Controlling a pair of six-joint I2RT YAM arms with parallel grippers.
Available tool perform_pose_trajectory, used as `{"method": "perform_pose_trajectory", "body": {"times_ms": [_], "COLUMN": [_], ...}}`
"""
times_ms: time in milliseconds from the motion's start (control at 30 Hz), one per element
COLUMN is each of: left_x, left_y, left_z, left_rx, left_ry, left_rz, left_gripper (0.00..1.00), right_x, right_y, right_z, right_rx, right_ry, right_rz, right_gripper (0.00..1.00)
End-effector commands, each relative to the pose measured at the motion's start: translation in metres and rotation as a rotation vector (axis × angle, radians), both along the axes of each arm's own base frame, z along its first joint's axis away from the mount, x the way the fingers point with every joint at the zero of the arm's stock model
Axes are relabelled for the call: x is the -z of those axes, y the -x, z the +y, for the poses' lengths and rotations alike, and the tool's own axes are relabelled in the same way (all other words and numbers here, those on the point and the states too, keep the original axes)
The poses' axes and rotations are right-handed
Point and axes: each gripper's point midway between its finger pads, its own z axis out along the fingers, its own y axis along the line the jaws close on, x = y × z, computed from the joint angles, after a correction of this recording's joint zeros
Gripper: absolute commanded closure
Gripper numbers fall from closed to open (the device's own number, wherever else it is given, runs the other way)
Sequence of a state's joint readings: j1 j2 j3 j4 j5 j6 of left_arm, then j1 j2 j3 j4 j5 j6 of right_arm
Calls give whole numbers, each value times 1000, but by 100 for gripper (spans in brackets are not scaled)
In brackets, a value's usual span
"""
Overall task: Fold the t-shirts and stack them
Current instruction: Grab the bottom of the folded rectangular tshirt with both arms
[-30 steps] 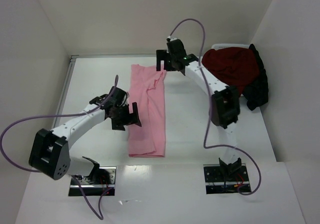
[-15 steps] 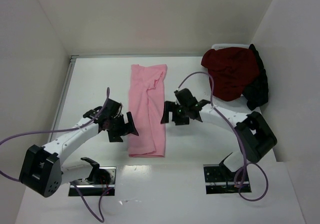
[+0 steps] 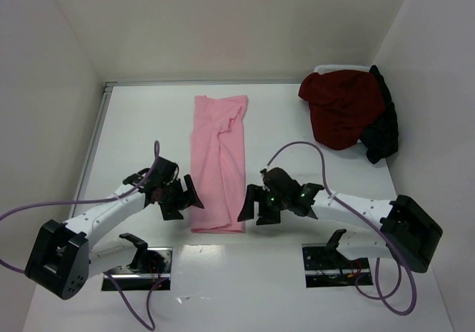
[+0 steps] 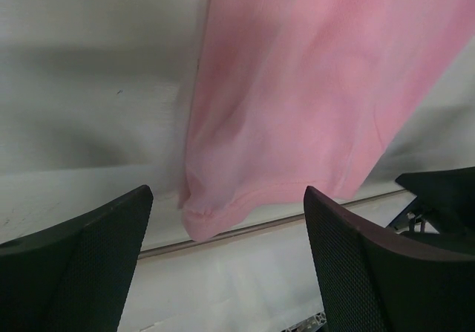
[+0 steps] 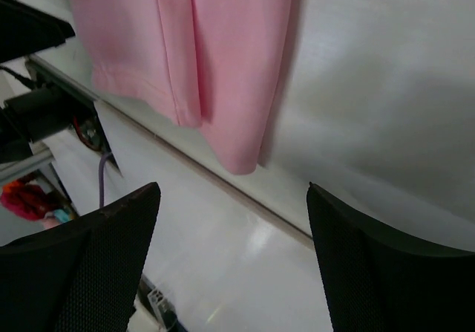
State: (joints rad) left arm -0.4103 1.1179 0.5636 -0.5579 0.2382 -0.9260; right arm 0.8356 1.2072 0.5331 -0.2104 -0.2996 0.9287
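The pink t-shirt (image 3: 217,165), soft knit cloth folded into a long narrow strip, lies flat mid-surface. It runs from 12 to 6 o'clock, with its stitched hem at the 6 o'clock end. A maroon t-shirt (image 3: 341,109) sits crumpled at 2 o'clock in a white basket, partly covering a black t-shirt (image 3: 384,135) whose shape is mostly hidden. The left fingers (image 4: 82,265), black with dimpled pads, are spread wide at the hem's 9 o'clock side and grip nothing. The right fingers (image 5: 378,272) are spread wide at its 3 o'clock side, equally empty.
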Motion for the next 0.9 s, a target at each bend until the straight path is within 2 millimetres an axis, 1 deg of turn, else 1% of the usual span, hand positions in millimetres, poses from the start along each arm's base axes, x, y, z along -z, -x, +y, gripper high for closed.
{"method": "perform_pose_trajectory", "body": {"times_ms": [0,33,67,100,133,167,200,267,300,333,367,400,433,467,500,567,600,667,700,767,833,867], "left_x": [-4,0,0,-2,2,0,3,5,5,5,3,4,5,0,0,-2,1,1,2,9,11,12], "left_y": [-5,-2,-2,-3,-1,-1,2,2,2,2,1,3,5,4,8,8,11,11,11,14,14,15], "left_z": [-3,-1,-1,-2,1,0,1,3,4,4,4,5,5,3,2,2,3,3,1,3,2,-1], "left_rx": [-23,-23,-23,-23,-27,-27,-37,-50,-54,-54,-62,-62,-62,-53,-58,-66,-66,-66,-57,-49,-32,-21], "left_ry": [23,18,18,23,11,15,13,8,1,1,8,10,10,21,34,46,42,42,42,23,13,9], "left_rz": [-32,-21,-21,-31,-25,-34,-21,-20,-23,-23,-29,-34,-35,-57,-48,-63,-54,-53,-53,-23,-11,-3], "left_gripper": [10,11,11,11,13,14,14,18,18,18,18,19,21,24,25,26,26,26,26,26,26,26], "right_x": [-9,-9,0,2,3,6,12,14,19,19,23,25,26,21,21,18,18,24,24,28,28,25], "right_y": [11,15,20,19,18,20,19,19,14,12,10,6,5,3,1,-2,-2,0,0,1,1,-1], "right_z": [26,32,32,35,37,39,40,46,45,45,43,42,40,43,44,44,44,39,39,38,38,41], "right_rx": [13,-10,-22,-20,-20,-31,-30,-28,-11,-1,7,22,42,59,65,81,81,87,87,87,87,87], "right_ry": [-82,-82,-56,-44,-39,-35,-15,-1,32,41,57,67,78,57,52,47,47,69,69,76,76,67], "right_rz": [31,20,39,34,37,40,54,49,47,39,37,22,27,30,19,13,13,18,18,22,22,16], "right_gripper": [15,17,18,19,19,21,24,26,26,26,27,27,29,29,31,32,32,35,35,37,39,39]}}
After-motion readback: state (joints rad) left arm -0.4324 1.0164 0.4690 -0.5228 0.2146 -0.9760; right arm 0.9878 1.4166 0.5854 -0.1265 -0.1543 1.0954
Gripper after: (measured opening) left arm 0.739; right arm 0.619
